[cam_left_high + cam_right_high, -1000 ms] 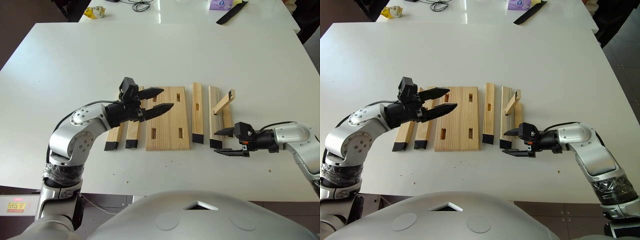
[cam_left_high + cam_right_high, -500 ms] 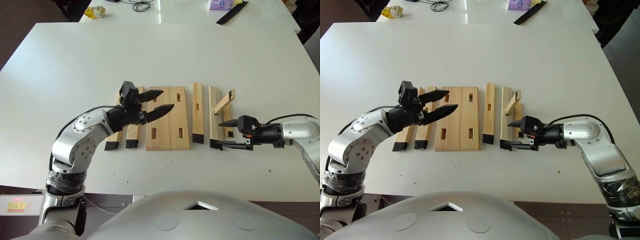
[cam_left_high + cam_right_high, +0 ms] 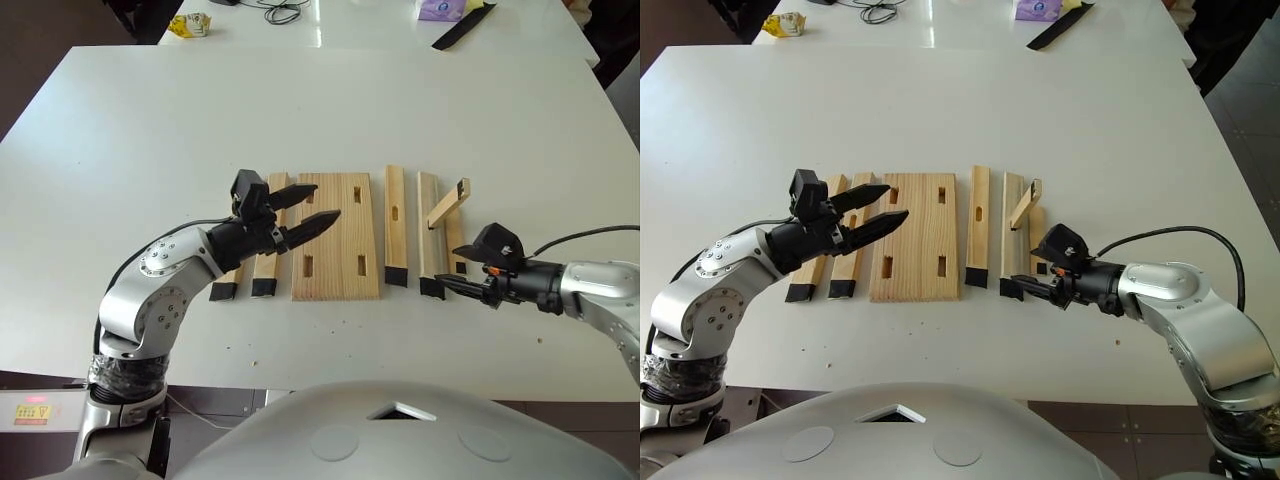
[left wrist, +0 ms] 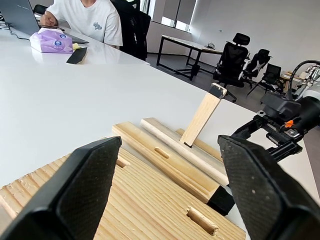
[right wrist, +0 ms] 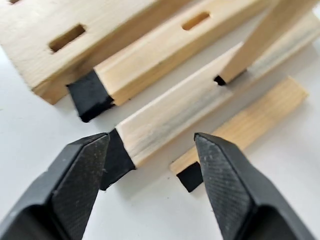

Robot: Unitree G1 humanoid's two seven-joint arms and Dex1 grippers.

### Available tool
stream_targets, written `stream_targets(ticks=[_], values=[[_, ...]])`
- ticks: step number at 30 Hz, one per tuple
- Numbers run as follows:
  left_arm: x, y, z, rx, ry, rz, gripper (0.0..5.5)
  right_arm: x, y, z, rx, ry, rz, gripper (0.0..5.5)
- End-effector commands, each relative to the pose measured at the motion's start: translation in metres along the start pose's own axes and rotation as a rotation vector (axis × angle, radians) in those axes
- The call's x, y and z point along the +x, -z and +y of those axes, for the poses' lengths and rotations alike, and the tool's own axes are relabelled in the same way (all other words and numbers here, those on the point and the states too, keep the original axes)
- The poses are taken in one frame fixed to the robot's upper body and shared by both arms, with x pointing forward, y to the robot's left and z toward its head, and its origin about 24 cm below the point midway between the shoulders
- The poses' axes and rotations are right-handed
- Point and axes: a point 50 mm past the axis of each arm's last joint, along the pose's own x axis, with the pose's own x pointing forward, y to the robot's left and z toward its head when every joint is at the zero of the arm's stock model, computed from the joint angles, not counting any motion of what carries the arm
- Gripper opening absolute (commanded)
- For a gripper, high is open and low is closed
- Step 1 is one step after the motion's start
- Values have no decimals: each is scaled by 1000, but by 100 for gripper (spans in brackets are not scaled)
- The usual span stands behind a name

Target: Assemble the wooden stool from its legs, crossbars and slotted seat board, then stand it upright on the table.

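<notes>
The slotted seat board (image 3: 335, 238) lies flat mid-table, with two legs (image 3: 266, 265) to its left and a slotted leg (image 3: 395, 222) to its right. Further right lies another leg (image 3: 428, 228) with a crossbar (image 3: 448, 203) standing tilted in its slot, and a shorter piece (image 5: 250, 117) beside it. My left gripper (image 3: 326, 200) hovers open over the board's left part (image 4: 150, 210). My right gripper (image 3: 455, 276) is open a little above the table. Its fingers (image 5: 82, 180) hover above and beside the black-capped near end of the leg (image 5: 165, 117) that bears the crossbar, without closing on it.
The white table (image 3: 150, 130) has wide bare room behind and to both sides of the parts. On a second table behind lie a yellow packet (image 3: 190, 24), a purple pack (image 3: 440, 8) and a black strip (image 3: 462, 27). The table's front edge is close below the parts.
My right gripper has turned and risen slightly, and its fingers are still near the leg's black end. My left gripper has drawn back slightly to the left over the board, still open.
</notes>
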Motion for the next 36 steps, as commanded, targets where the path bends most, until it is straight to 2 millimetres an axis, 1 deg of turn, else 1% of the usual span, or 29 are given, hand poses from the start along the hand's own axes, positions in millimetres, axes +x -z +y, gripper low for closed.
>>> stream_targets(ticks=[1,4,7,14,20,25,29,36], values=[[4,-4,2,21,10,15,358,7,-11,-3,106,82,4,315],[5,-4,3,23,15,20,358,10,-13,-3,176,116,17,315],[4,-3,3,23,12,20,358,12,-14,0,199,117,11,315],[6,-5,3,26,15,19,358,15,-14,3,205,124,5,315],[7,-6,3,27,17,15,358,17,-20,4,197,126,-19,315],[6,-6,3,27,9,16,358,17,-22,5,191,116,-24,315],[6,-7,3,24,5,11,358,18,-19,8,197,111,-11,315],[7,-8,3,25,24,27,358,25,-4,19,241,105,28,315]])
